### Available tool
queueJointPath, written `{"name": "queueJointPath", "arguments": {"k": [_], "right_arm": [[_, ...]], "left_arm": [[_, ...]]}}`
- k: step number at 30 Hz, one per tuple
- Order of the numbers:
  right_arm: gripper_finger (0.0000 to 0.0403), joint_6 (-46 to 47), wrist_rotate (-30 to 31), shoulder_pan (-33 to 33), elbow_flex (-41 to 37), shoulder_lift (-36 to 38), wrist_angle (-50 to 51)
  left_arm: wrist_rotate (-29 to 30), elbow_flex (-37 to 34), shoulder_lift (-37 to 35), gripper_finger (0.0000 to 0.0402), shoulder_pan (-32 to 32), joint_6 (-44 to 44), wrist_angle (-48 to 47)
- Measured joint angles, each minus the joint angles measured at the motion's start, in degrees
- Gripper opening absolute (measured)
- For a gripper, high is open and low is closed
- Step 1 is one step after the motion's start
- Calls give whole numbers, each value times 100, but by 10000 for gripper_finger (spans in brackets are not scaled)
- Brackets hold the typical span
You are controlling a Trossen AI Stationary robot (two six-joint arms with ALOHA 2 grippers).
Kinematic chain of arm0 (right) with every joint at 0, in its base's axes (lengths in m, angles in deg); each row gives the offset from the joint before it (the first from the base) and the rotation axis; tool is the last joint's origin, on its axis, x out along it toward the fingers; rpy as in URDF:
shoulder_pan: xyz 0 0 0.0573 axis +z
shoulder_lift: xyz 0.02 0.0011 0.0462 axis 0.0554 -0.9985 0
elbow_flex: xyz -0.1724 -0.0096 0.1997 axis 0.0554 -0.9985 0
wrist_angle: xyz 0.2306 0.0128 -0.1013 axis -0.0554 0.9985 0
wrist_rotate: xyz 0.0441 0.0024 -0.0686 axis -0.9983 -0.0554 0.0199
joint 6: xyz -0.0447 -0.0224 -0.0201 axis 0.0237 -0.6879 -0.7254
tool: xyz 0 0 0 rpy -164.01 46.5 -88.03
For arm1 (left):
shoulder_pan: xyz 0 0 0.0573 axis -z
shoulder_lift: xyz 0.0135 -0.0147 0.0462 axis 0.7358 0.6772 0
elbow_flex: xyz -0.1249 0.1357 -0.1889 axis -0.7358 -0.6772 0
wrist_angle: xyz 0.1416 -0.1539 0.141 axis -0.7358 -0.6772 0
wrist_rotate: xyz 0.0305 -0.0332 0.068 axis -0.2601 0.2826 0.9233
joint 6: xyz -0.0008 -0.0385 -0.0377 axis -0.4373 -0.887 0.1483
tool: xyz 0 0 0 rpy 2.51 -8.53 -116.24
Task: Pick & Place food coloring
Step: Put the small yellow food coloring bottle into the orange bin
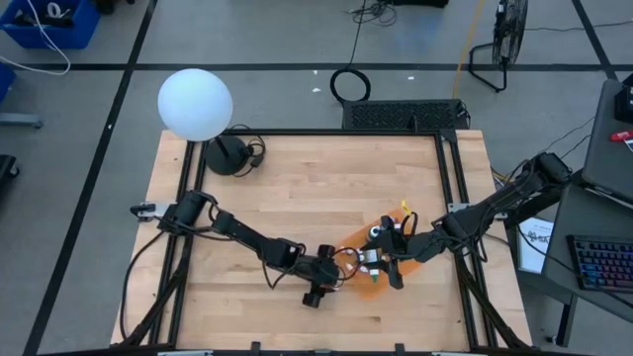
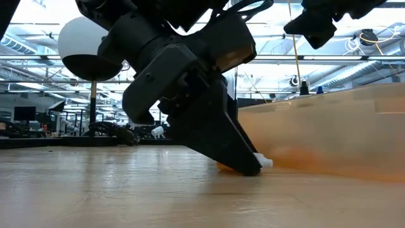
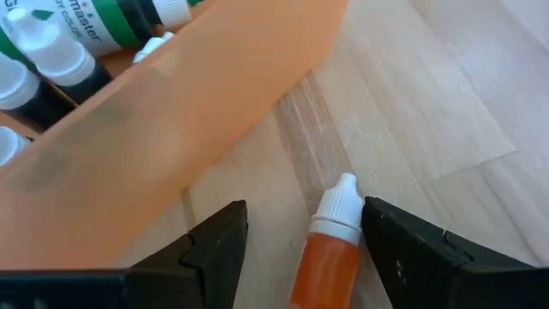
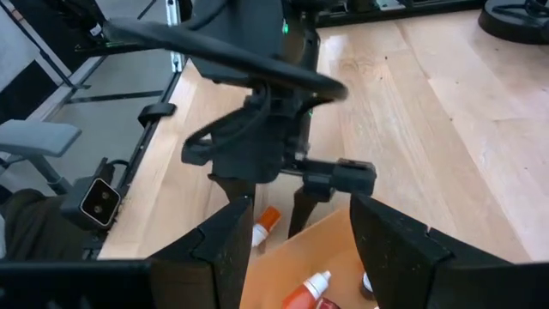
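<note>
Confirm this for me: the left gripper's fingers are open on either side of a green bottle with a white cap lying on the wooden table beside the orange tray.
Not quite: the bottle is orange, not green. The left wrist view shows it lying on the wooden table beside the orange tray, white cap pointing away, with the left gripper open on either side of it.

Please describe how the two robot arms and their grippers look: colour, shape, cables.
Both arms are dark, jointed and slim, with black cables looping along them. The left gripper has two flat, wedge-shaped black fingers. The right gripper has the same matte black fingers.
</note>
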Motion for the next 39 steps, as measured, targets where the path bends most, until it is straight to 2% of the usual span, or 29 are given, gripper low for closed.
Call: {"name": "queueJointPath", "arguments": {"k": [10, 20, 39], "right_arm": [[187, -71, -4, 0, -137, 0, -436], [187, -82, -3, 2, -137, 0, -468], [187, -82, -4, 1, -139, 0, -513]], "left_arm": [[-36, -4, -2, 234, -13, 409, -12], [-292, -7, -15, 234, -24, 357, -467], [-343, 7, -42, 234, -13, 379, -937]]}}
